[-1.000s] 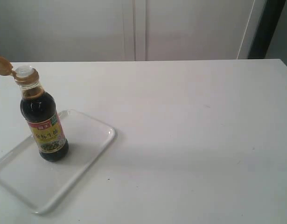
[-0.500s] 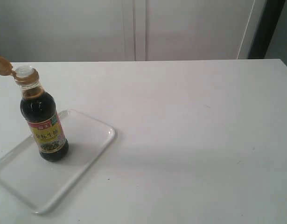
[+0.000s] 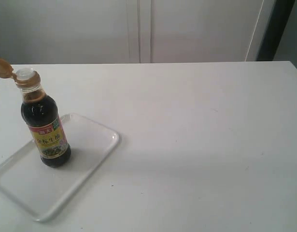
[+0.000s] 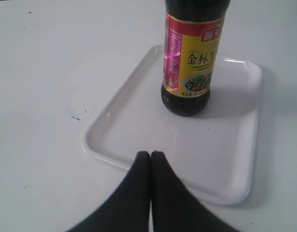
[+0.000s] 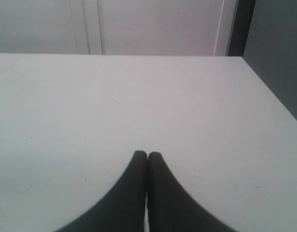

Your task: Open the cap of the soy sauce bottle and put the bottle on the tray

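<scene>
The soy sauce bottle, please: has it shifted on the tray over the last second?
No. The soy sauce bottle stands at the same spot within the tray rim.

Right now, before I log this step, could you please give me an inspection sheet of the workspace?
Surface: flat white table, a few tiny dark specks.
Job's things: small glass soy sauce bottle of dark liquid with yellow and pink label stands upright inside the shallow translucent-white plastic tray; its orange-brown flip-top cap is open, the white spout bare.
Clutter: nothing seen.
Grippers: left gripper, black jaws shut and empty, apart from the bottle, at the tray's rim; right gripper, jaws shut and empty, over bare table.
Cables: nothing seen.
Surroundings: pale panelled wall behind the table.
</scene>
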